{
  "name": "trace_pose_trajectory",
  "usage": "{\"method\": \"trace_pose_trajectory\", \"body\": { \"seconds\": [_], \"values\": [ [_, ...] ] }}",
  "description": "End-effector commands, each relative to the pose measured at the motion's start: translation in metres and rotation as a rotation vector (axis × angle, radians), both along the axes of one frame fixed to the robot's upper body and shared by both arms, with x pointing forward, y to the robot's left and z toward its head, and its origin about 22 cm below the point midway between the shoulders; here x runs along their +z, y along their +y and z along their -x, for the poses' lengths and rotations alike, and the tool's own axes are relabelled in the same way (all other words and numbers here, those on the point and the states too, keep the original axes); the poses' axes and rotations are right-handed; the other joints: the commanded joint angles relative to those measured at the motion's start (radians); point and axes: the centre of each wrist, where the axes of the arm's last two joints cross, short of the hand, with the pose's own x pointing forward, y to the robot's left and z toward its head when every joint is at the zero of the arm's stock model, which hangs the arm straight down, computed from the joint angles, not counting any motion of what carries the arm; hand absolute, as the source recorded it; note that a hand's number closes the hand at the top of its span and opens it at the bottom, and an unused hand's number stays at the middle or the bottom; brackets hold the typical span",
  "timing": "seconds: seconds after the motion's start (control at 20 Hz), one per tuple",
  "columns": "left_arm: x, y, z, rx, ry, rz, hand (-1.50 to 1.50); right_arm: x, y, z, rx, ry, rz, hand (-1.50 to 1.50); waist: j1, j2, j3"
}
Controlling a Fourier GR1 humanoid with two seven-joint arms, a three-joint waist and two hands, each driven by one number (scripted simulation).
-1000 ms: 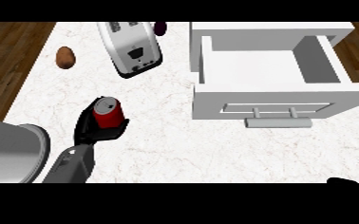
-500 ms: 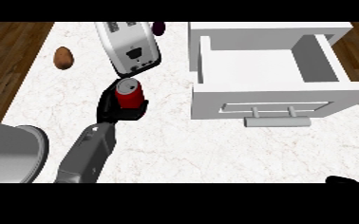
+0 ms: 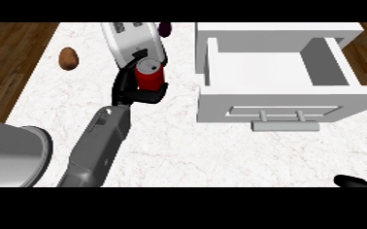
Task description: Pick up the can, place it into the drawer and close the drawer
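The black left hand curls round the upright red cylindrical can (silver top showing), left of the open white drawer.

Left hand was curled round red can, can upright, held over white counter just in front of white toaster. Drawer stood open at right, handle toward viewer. Brown egg-shaped item lay at counter's left edge. Grey pot sat at lower left. Right hand showed only as dark tip at lower right corner.
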Motion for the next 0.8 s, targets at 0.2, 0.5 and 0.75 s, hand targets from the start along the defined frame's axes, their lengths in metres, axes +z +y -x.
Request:
{"method": "trace_pose_trajectory", "body": {
  "seconds": [0.2,0.5,0.75],
  "values": [
    [0.105,-0.053,-0.027,-0.085,-0.057,-0.003,1.5,0.004,0.012,-0.007,-0.022,0.0,0.009,-1.5,0.006,-0.002,0.0],
    [0.155,-0.077,-0.026,-0.092,-0.046,-0.011,1.5,0.016,-0.003,-0.001,-0.009,0.001,0.001,-1.5,-0.004,0.001,0.0],
    [0.202,-0.109,-0.035,-0.102,-0.09,-0.047,1.5,0.016,-0.002,-0.004,-0.01,-0.01,0.023,-1.5,-0.011,0.004,0.0]
  ]
}}
